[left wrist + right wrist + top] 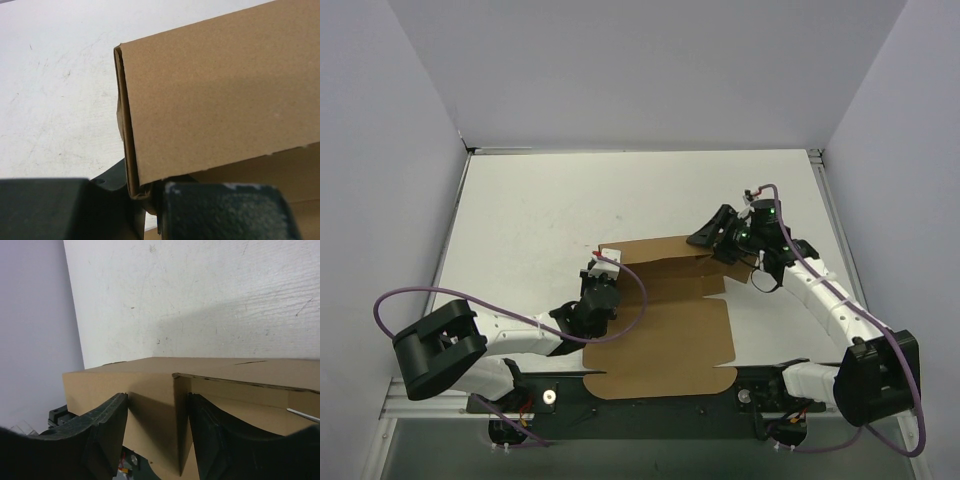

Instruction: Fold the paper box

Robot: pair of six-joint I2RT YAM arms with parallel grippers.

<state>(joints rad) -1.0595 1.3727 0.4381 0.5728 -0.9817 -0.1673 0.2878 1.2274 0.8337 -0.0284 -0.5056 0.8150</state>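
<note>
Right gripper (156, 400) astride upright paper box (95, 385) flap, white table (200, 300) beyond

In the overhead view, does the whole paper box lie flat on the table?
No, the near flap of the paper box lies flat on the table, but its far part is folded up.

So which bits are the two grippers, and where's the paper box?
left gripper (148, 199): left wrist view, gap between its fingertips.
right gripper (156, 407): right wrist view, gap between its fingertips.
paper box (665, 345): top view, flat near panel.
</note>
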